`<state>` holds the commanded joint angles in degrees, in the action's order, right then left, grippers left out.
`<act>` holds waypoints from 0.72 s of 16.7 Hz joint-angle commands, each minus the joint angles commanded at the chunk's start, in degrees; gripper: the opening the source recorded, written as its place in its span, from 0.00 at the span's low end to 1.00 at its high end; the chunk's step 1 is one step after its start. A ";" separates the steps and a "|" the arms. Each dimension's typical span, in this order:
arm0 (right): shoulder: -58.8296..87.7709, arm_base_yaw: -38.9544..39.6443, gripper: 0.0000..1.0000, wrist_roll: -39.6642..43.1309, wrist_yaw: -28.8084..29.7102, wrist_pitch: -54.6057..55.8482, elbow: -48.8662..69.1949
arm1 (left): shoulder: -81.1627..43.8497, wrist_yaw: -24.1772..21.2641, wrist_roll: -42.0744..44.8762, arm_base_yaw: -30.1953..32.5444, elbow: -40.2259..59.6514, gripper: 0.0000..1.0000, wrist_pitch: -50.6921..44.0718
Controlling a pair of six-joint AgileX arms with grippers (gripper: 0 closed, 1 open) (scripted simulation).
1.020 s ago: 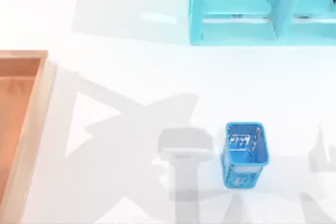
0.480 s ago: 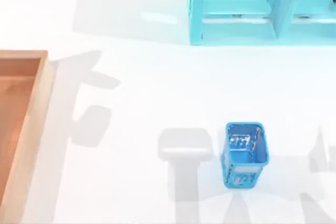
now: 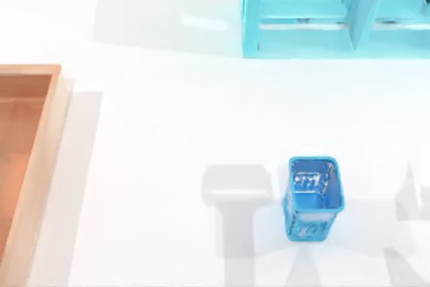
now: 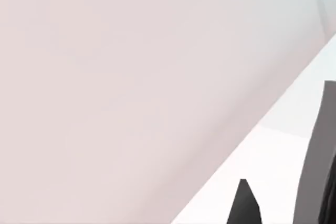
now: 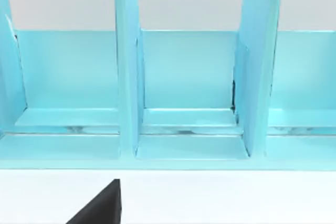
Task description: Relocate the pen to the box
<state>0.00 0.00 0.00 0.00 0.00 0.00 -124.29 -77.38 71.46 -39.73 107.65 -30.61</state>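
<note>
**Top view: box at bench's left edge, cup and shelf on the right side**

Top view has the box (image 3: pixel 40 152) against the left edge of the white bench (image 3: pixel 168 132), partly cut off by the frame. It's a shallow tray w/ a light orange-brown wood floor and pale raised rims; only its right rim and far corner are seen, and the visible part of the floor is bare. A small blue mesh cup (image 3: pixel 314 196) stands upright on the right half, nearer the front and well apart from the box. A turquoise shelf unit (image 3: pixel 302 31) sits at the back right, w/ open compartments facing the bench.

Left wrist view adds a dark tip of the left gripper (image 4: pixel 244 205) over a strip of white bench, w/ a grey bar beside it; the rest is a pale blank surface. Jaws' state: can't tell.

Right wrist view faces the shelf unit head-on, showing three compartments split by upright dividers. A dark piece of the right gripper (image 5: pixel 102 208) is at the frame edge above the bench. Jaws' state: can't tell.
</note>
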 joint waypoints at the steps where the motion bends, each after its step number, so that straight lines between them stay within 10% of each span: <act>1: 0.00 0.00 1.00 0.00 0.00 0.00 0.00 | 0.82 1.09 6.30 0.38 -2.69 0.00 -7.46; 12: 0.00 0.00 1.00 0.00 0.00 0.00 0.00 | 8.47 8.94 55.84 4.18 -25.61 0.00 -63.45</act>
<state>0.00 0.00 0.00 0.00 0.00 0.00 -115.82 -68.44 127.30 -35.56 82.05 -94.07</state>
